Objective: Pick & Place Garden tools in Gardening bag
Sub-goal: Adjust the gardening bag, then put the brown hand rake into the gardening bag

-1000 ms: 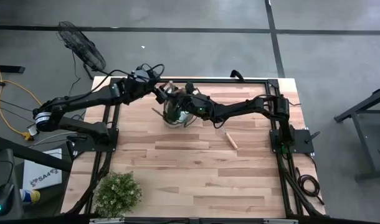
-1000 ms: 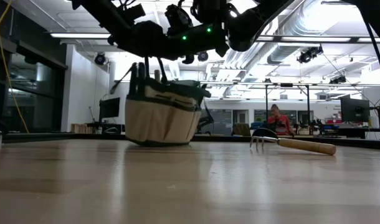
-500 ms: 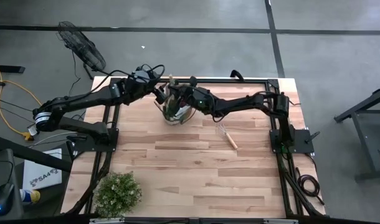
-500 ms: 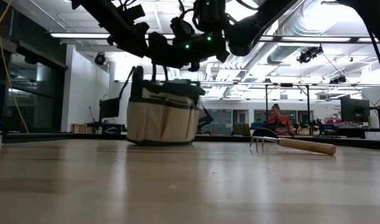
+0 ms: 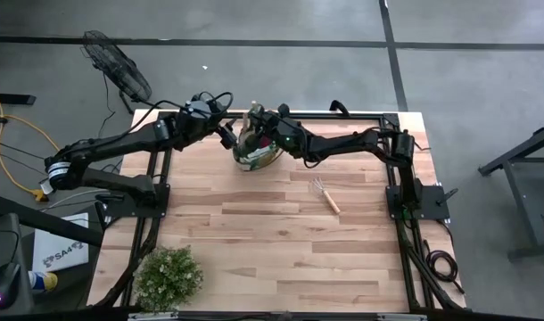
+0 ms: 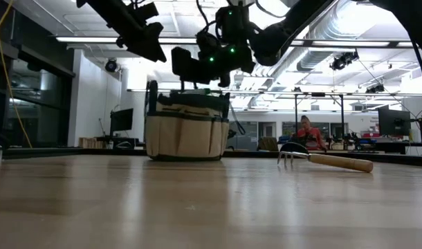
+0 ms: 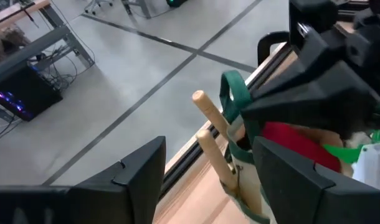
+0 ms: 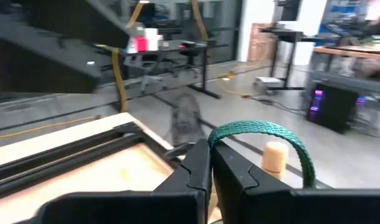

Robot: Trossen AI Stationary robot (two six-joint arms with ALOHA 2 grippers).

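The beige gardening bag (image 5: pixel 257 149) with green trim stands upright on its base (image 6: pixel 187 156) near the table's far edge. Two wooden handles (image 7: pixel 210 121), the red shears (image 7: pixel 289 140) and the green sprayer (image 7: pixel 355 152) stick out of it. My right gripper (image 8: pixel 212 163) reaches over the bag from the right, shut at the bag's green loop handle. My left gripper (image 5: pixel 228 134) hovers open just left of the bag's rim, touching nothing. A wooden-handled wire rake (image 5: pixel 325 194) lies flat on the table to the bag's right. My right gripper pinches the green loop handle at one end (image 8: pixel 222 134) between its shut fingertips. The fingers come about level from the table's right, over the bag's mouth. The loop arches up beyond the fingers, and the bag stands on the table below.
A bushy green plant (image 5: pixel 168 278) sits at the near left corner. Black frame rails (image 5: pixel 160 192) run along the table's left, right and far sides. Open wood lies between the rake and the plant. A person (image 6: pixel 308 131) sits far off in the room.
My right gripper has moved toward the table's far edge, rolling a little, and has drawn the bag along. The bag stood tipped with one side raised a second ago; it now sits flat and upright, slightly farther back.
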